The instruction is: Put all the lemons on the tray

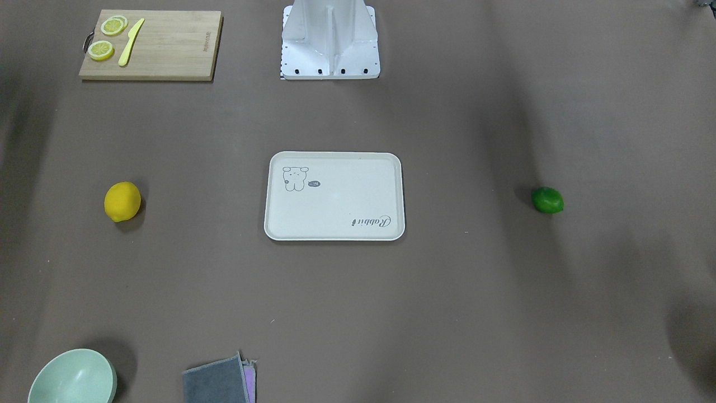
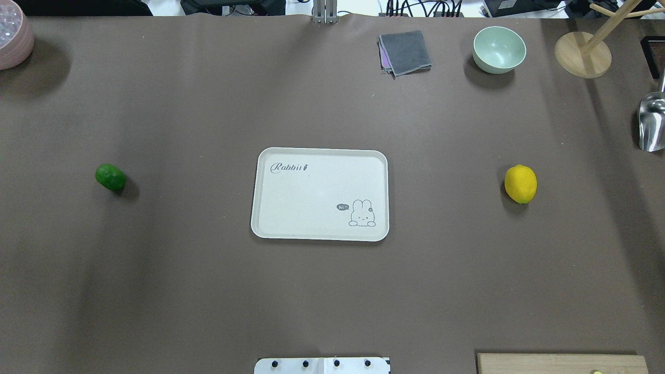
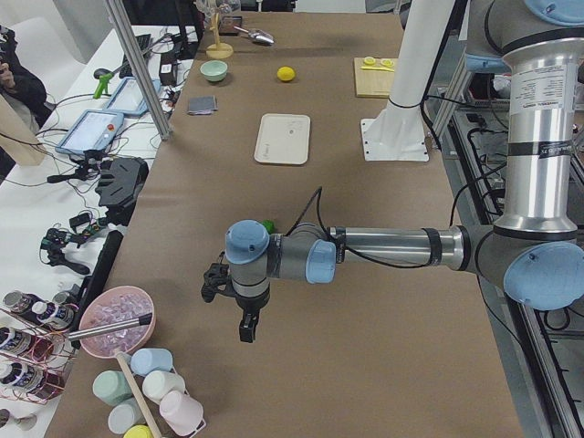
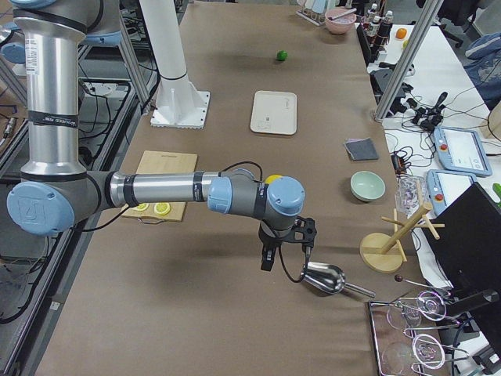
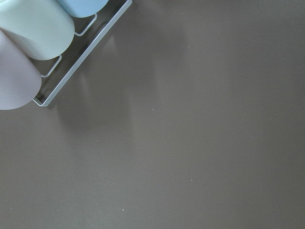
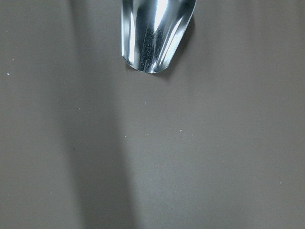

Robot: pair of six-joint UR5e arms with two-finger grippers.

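Plainly, neither lemon was on the smooth cream tray [image 2: 311, 197] between them: the glossy green lemon [image 2: 110, 177] lay well apart on the robot's left, the oval yellow lemon [image 2: 520, 184], long axis fore-aft, on its right. Each lay trayward of its nearer gripper; whether the left gripper [image 3: 246, 325] or right gripper [image 4: 268, 258] was open couldn't be told.

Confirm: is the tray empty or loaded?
Empty. The tray shows only its printed drawing; the yellow lemon and green lemon lie on the table, either side of it.
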